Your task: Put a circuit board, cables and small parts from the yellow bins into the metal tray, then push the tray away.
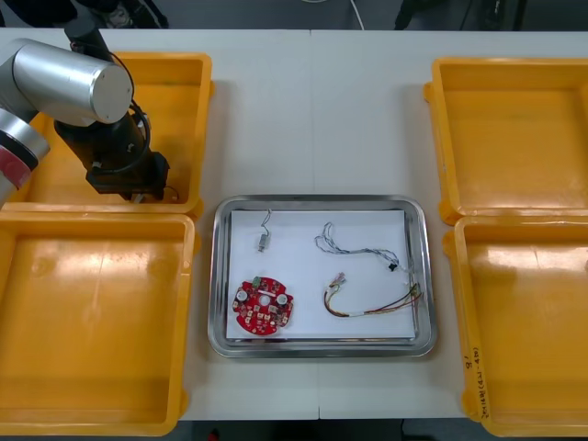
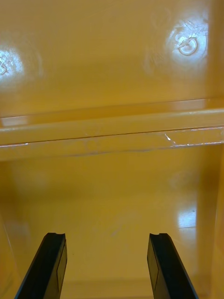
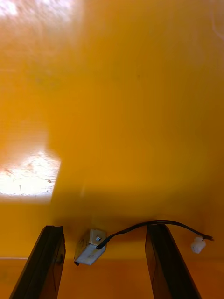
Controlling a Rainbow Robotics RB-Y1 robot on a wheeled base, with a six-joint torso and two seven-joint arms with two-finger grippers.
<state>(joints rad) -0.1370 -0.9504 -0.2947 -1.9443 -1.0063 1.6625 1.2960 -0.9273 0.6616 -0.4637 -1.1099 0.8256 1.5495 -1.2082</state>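
Operator, your left tool point(image 3: 105, 228) is spread over a black cable point(image 3: 140, 225) in the far left yellow bin point(image 1: 175, 83); right tool point(image 2: 106, 235) spread over another bin point(image 2: 112, 196).

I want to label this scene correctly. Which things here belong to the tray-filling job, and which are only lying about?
Belong to the job: metal tray; circuit board; blue and white cable; red and yellow cable; small metal part; black cable inside the open left pincer; yellow bins; open right pincer over a bin.
Lying about: only the table itself.
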